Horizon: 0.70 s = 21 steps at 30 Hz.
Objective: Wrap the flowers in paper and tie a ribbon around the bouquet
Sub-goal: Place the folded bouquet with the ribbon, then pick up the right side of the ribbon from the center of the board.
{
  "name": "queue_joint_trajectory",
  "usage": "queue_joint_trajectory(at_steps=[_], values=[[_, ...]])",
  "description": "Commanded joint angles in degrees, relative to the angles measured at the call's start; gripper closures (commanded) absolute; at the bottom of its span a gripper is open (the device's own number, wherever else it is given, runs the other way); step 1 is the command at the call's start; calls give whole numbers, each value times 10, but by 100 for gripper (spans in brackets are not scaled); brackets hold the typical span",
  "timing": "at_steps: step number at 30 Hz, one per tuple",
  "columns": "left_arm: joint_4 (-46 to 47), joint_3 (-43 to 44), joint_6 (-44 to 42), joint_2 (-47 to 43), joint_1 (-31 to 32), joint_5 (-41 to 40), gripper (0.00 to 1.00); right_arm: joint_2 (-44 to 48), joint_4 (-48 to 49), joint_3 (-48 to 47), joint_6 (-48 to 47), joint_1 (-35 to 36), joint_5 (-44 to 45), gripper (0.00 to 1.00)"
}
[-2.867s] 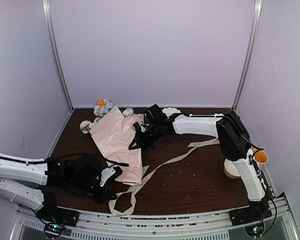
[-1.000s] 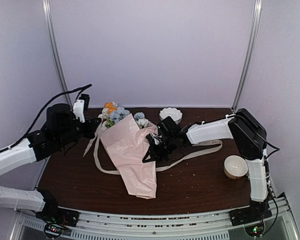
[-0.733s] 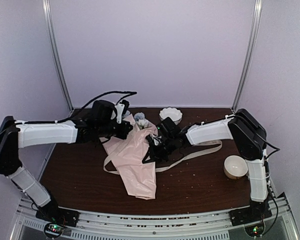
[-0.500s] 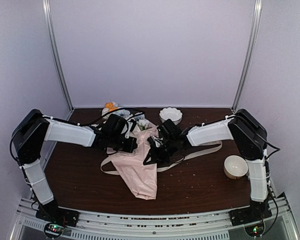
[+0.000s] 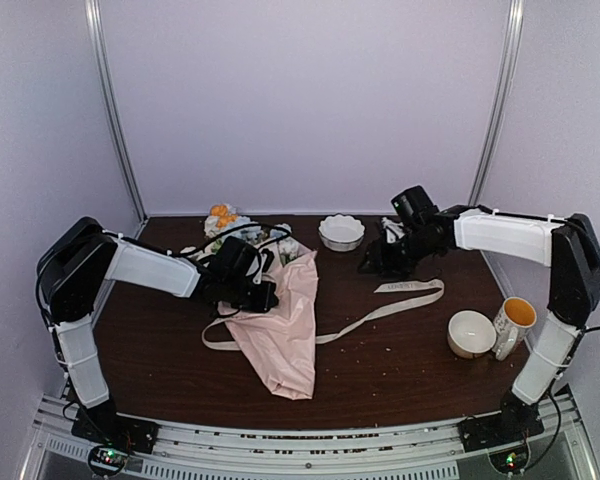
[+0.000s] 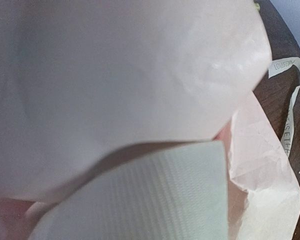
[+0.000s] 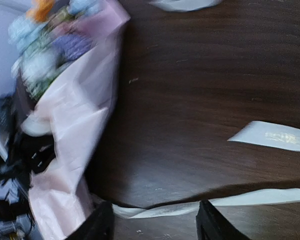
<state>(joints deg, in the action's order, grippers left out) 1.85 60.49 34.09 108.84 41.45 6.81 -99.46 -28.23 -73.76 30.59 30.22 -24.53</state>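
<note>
Bouquet [image 5: 283,335] lies on the table [image 5: 400,370], left of centre, flower end toward the back wall.

Paper [image 5: 292,295]: pale pink, crinkled, rolled into a cone that tapers toward the near edge.

Flowers [image 5: 223,216]: orange, pale blue and white heads at the cone's wide end. They are blurred in the right wrist view.

Ribbon [image 5: 380,310]: cream, flat. It loops out at the cone's left side and trails right across the table, with faint print near its free end.

Left gripper [image 5: 250,292]: against the cone's left flank, jaws closed. Its wrist view is filled by out-of-focus paper and a close ribbon strip. The fingers are hidden, so what it pinches cannot be told.

Right gripper [image 7: 155,227]: well apart from the bouquet, near the scalloped bowl [image 5: 341,232]. Its fingers [image 7: 101,224] are spread, with nothing between them.
</note>
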Motion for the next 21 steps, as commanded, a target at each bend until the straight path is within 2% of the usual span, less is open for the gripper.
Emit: queue_joint_trajectory(at_steps=[1, 3, 5, 10, 14, 16, 18, 19, 21], values=[[22, -8, 8, 9, -1, 14, 100, 22, -142, 13, -87, -119, 179, 35], [22, -7, 6, 9, -1, 14, 100, 13, -162, 5, -102, -156, 230, 31], [19, -4, 3, 9, -1, 15, 100, -8, -175, -4, -114, -187, 245, 29], [15, 1, 0, 7, -1, 18, 100, -98, -214, -52, -141, -210, 201, 28], [13, 0, -3, 6, -1, 17, 100, -128, -220, -67, -148, -210, 170, 35], [11, 1, -5, 6, -1, 15, 100, -135, -222, -70, -150, -210, 166, 44], [8, 3, -8, 6, -1, 15, 100, -137, -221, -71, -152, -212, 169, 64], [7, 4, -9, 5, -1, 15, 100, -134, -217, -71, -152, -214, 171, 78], [4, 5, -11, 5, -1, 14, 100, -125, -212, -74, -151, -220, 192, 94]])
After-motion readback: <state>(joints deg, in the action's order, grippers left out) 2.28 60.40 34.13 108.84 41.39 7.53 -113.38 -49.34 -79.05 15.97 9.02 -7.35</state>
